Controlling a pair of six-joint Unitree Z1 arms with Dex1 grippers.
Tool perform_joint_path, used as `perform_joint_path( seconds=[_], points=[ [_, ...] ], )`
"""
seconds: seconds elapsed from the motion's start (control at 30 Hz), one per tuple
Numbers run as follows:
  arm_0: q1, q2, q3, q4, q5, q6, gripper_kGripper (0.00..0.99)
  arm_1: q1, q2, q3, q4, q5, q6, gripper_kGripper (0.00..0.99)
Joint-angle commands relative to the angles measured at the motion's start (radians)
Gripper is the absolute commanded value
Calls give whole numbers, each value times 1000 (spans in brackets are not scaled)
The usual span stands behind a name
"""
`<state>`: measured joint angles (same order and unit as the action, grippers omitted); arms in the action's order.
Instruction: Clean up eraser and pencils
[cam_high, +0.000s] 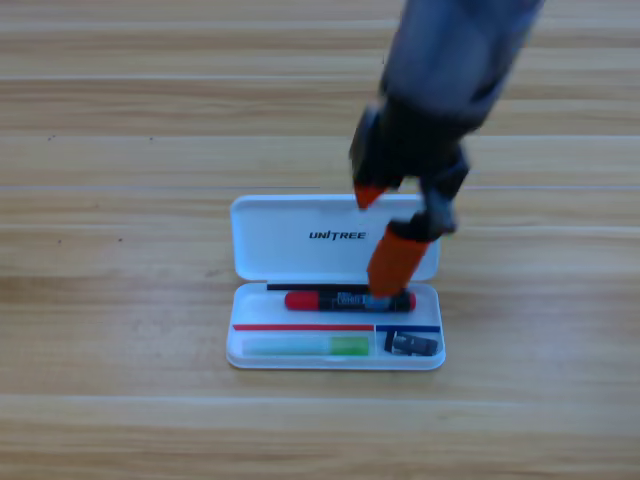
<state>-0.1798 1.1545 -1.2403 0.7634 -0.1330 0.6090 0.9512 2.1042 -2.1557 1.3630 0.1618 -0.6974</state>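
Near the frame's centre, a white case (335, 290) lay open on the wooden table (120, 150), its lid folded back toward the top with dark lettering on it. One grey arm came in from the upper right corner and slanted down and leftward over the lid, ending in a black gripper (383, 245) pointed at the case. Its two orange jaws stood spread apart: the lower, longer one hung well above the marker's right half, only overlapping it in view, while the other showed only as a short orange tip higher up, over the lid's upper rim, with nothing between them. The marker (345, 300), red at its left end and black toward the right, lay flat and level in the tray's upper compartment. Below it, in the long lower-left compartment, the light-green stick (305, 346) lay level too. The eraser (411, 344) sat in the small lower-right compartment, slightly tilted. No second arm appeared anywhere in the frame.
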Motion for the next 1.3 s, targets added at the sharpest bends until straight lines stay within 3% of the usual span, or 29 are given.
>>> perform_joint_path(
  seconds=[0.03,0.13,0.27,0.4,0.57,0.73,0.97,1.17,1.3],
  points=[
    [23,102,24,-127,-111,15,969,29,-337,228,-122,124,61,946],
    [23,191,58,-260,-195,69,930,9,-437,410,-278,159,102,946],
    [23,332,91,-434,-297,77,930,8,-547,640,-481,173,136,948],
    [8,459,102,-539,-355,106,930,8,-595,746,-575,205,162,954],
    [-26,600,94,-592,-422,140,882,8,-596,757,-581,208,176,954],
    [-64,708,53,-586,-435,161,753,8,-606,751,-585,205,191,954],
    [-104,812,-1,-572,-462,198,385,8,-607,760,-587,205,196,954],
    [-135,877,-42,-546,-490,225,0,8,-609,766,-587,208,196,954],
    [-155,913,-54,-544,-497,225,0,8,-616,778,-587,206,197,954]
  ],
)
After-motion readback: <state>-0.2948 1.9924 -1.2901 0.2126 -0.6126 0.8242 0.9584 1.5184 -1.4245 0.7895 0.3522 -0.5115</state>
